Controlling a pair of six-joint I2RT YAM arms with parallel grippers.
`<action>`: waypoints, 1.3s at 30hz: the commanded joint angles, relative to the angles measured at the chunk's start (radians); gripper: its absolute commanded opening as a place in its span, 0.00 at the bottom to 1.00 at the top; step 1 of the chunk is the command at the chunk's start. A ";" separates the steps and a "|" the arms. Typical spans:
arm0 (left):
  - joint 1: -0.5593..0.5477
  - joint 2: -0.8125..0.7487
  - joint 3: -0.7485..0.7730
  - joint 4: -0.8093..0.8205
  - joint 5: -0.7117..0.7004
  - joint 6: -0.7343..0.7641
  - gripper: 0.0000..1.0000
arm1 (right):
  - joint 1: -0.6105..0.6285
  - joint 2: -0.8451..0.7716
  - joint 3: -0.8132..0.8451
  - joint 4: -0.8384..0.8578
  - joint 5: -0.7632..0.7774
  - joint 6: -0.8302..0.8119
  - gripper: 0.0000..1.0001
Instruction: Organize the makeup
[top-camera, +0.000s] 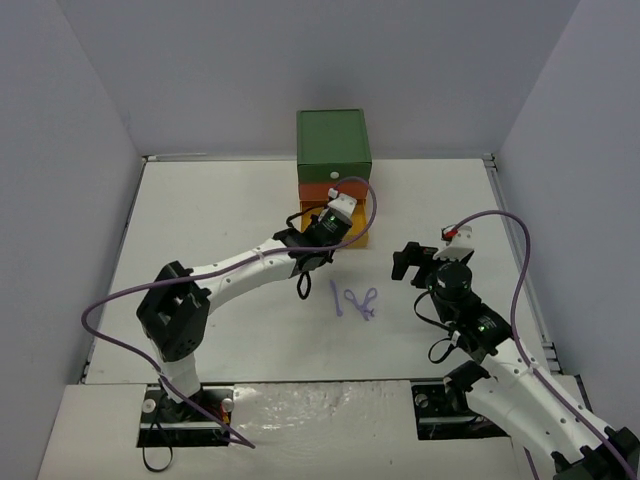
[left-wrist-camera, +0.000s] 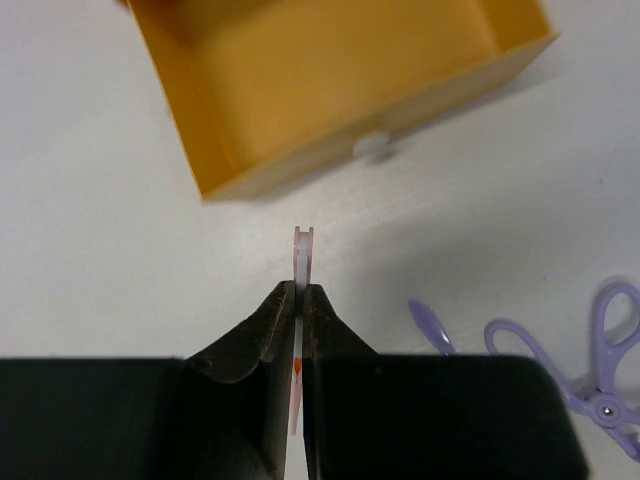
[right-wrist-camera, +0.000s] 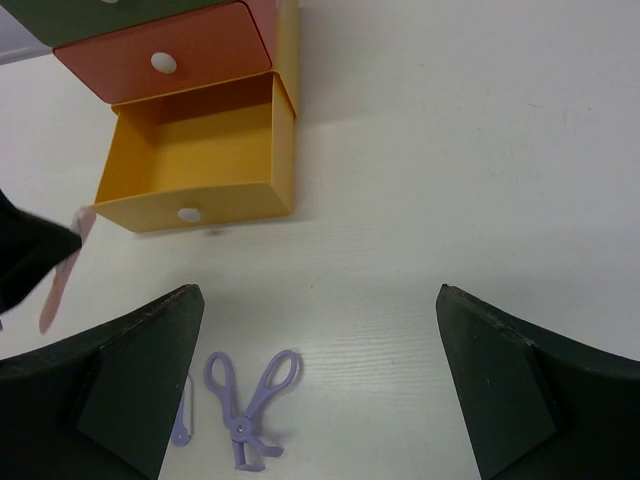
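Your left gripper is pressed together on the pale orange stick, which pokes out past the fingertips, seen edge-on from the left wrist. It hangs just in front of the pulled-out yellow drawer, near that drawer's white knob. The stick's tip is held up off the worktop.

Your right gripper is spread wide with nothing between its fingers, and it sits apart from the drawer box, off to its right.

Two more makeup pieces lie flat on the worktop between the arms. These are a lilac scissor-shaped tool and, just beside it on its left, a thin lilac tool. Both are near the front of the yellow drawer but outside it. Above that drawer, the orange drawer is pushed in.
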 joint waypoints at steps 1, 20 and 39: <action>0.036 0.002 0.161 0.119 0.001 0.502 0.00 | -0.005 -0.024 0.041 0.032 -0.003 -0.027 1.00; 0.087 0.221 0.382 0.314 0.002 0.817 0.71 | -0.005 -0.073 0.048 -0.056 -0.027 -0.008 1.00; 0.035 -0.112 -0.054 -0.042 0.141 -0.429 0.83 | -0.005 -0.068 0.072 -0.088 -0.029 0.000 1.00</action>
